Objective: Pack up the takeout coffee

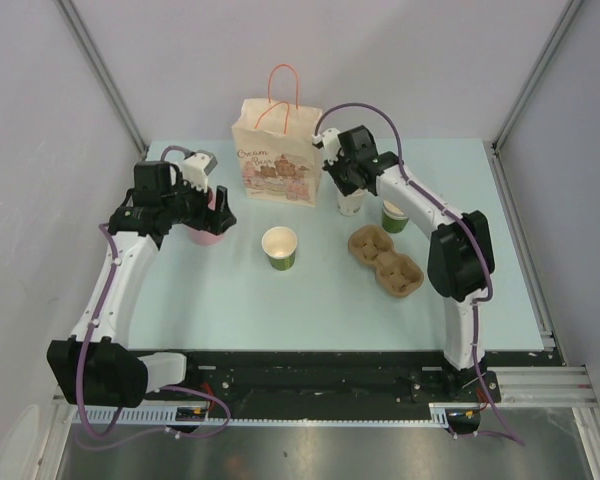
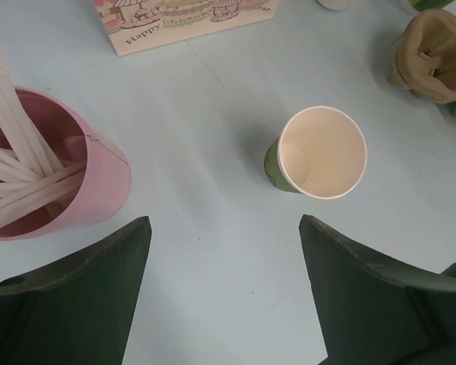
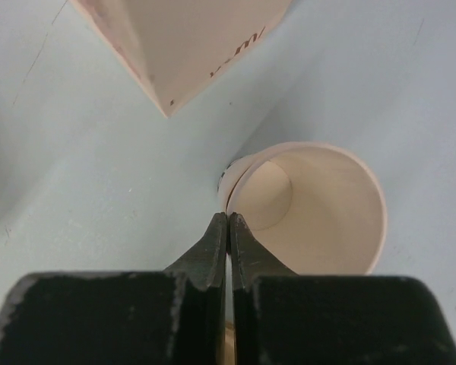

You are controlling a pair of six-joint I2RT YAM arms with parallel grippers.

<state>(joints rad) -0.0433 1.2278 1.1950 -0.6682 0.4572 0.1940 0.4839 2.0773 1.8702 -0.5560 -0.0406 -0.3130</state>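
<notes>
No lidded cup shows, but the takeout coffee cups are in view on the table. My right gripper (image 3: 228,218) (image 1: 348,190) is shut on the near-left rim of a lidless white cup (image 3: 319,205) (image 1: 350,207), which stands just right of the paper bag (image 1: 275,160) (image 3: 182,38). A second rim edge shows inside that cup's left wall. My left gripper (image 2: 222,220) (image 1: 220,213) hangs open over bare table, with nothing between its fingers. A lidless green cup (image 2: 319,152) (image 1: 280,247) stands ahead of it to the right.
A pink cup (image 2: 76,175) (image 1: 206,232) of white sticks stands by the left gripper's left finger. The brown pulp tray (image 1: 385,262) (image 2: 433,53) lies right of centre, with another green cup (image 1: 393,215) behind it. Grey walls enclose the table.
</notes>
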